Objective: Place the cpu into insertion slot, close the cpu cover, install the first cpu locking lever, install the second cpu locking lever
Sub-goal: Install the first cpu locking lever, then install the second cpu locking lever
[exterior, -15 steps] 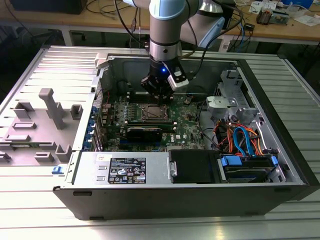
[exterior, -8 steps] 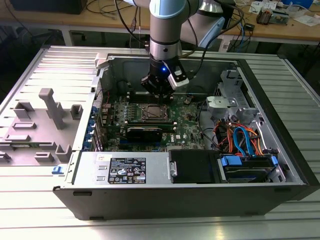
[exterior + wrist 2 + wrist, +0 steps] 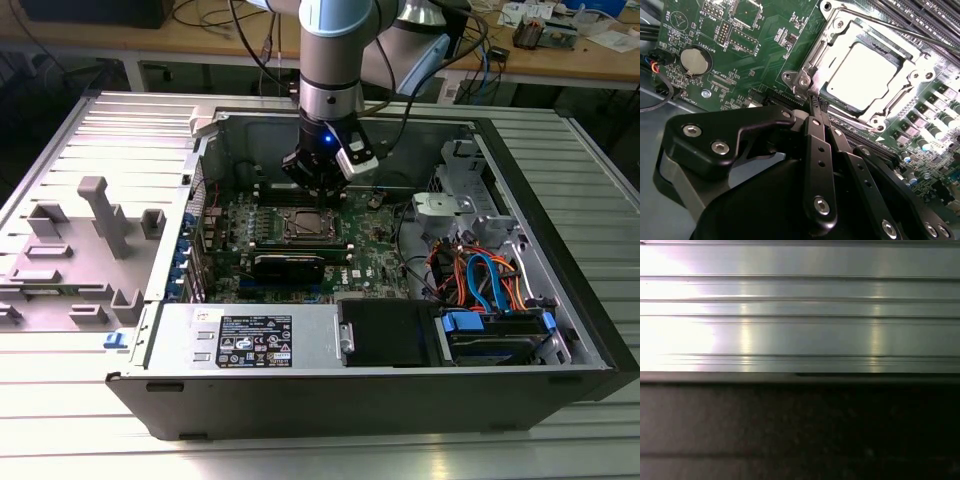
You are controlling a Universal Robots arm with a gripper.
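In the second wrist view the cpu [image 3: 863, 69] lies bright silver in the insertion slot [image 3: 812, 60]. The cpu cover [image 3: 900, 92] lies flat around it as a silver frame. A thin locking lever rod [image 3: 900, 31] runs along the socket's far side. My gripper [image 3: 816, 103] is shut, its black fingertips pressed together at the socket's near corner by a screw boss [image 3: 803, 81]; nothing shows between them. In the exterior view my gripper [image 3: 318, 192] hangs just above the socket [image 3: 308, 226] on the green motherboard [image 3: 375, 250].
The open computer case [image 3: 590, 330] surrounds the board, with black memory slots [image 3: 290, 262], a power supply box [image 3: 245, 338], a drive bay [image 3: 385, 332] and orange and blue cables [image 3: 480, 275]. A coin battery [image 3: 695, 61] sits on the board. A ribbed metal surface [image 3: 800, 310] shows in the first wrist view.
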